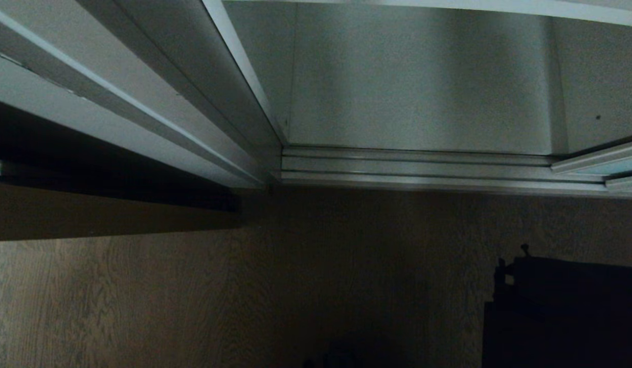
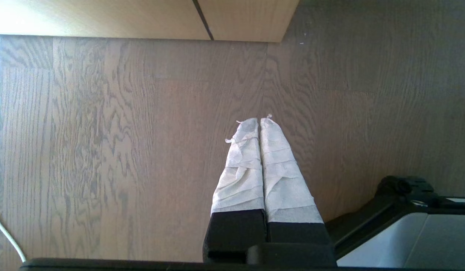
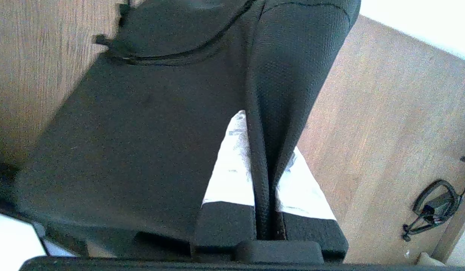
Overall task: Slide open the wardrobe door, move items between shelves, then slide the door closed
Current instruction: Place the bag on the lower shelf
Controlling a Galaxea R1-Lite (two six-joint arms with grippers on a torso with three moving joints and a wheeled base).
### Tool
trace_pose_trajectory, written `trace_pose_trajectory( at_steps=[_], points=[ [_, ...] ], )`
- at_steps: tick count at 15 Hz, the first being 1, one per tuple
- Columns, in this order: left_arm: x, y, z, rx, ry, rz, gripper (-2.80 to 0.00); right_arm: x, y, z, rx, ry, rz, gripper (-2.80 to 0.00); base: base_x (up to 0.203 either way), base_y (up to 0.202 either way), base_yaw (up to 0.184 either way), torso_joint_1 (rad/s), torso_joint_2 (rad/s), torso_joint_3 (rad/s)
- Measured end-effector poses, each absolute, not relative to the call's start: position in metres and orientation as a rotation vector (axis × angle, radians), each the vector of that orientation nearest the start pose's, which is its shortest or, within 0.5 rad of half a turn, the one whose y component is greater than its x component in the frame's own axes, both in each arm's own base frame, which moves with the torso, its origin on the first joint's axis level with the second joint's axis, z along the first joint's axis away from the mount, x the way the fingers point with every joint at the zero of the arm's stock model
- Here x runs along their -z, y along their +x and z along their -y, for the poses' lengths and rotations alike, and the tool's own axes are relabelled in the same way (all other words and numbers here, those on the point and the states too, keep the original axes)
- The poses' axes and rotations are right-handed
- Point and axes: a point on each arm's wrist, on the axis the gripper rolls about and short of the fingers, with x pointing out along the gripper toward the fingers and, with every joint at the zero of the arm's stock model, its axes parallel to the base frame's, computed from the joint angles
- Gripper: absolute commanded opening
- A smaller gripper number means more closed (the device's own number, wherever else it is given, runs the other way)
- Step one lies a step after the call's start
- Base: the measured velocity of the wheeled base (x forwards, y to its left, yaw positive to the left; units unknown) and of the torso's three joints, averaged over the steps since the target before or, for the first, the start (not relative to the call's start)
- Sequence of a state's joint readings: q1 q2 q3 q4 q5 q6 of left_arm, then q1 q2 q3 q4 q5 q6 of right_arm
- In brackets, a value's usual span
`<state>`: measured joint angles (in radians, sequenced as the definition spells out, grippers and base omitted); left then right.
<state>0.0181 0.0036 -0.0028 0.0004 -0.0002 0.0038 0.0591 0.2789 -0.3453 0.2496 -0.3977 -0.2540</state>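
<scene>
Bag (image 3: 149, 124) clamped by a fabric fold in right gripper (image 3: 262, 150), hanging over wood floor (image 1: 142, 296) at 4 o'clock of the head view. Wardrobe stands open; shelf placement and door closing remain. Left gripper (image 2: 259, 124) together, idle.

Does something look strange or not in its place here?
Nothing looks damaged or spilled. The black bag is off the shelves, pinched by a fold in the right gripper above the wood floor.
</scene>
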Motion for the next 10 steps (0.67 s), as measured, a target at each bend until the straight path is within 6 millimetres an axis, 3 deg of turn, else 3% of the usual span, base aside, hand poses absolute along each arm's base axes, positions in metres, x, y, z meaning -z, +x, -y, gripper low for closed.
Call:
trace_pose_trajectory(
  at_steps=[4,10],
  points=[
    [-0.076,-0.023,0.000,-0.018,0.004,-0.001,-2.80,-0.161,-0.006,0.009,0.306,-0.326,-0.239,-2.80,0.000,0.000,0.000,0.000,0.00,0.000],
    [-0.076,-0.023,0.000,-0.018,0.004,-0.001,-2.80,-0.187,0.042,0.001,0.234,-0.542,-0.150,-2.80,0.000,0.000,0.000,0.000,0.00,0.000]
  ],
)
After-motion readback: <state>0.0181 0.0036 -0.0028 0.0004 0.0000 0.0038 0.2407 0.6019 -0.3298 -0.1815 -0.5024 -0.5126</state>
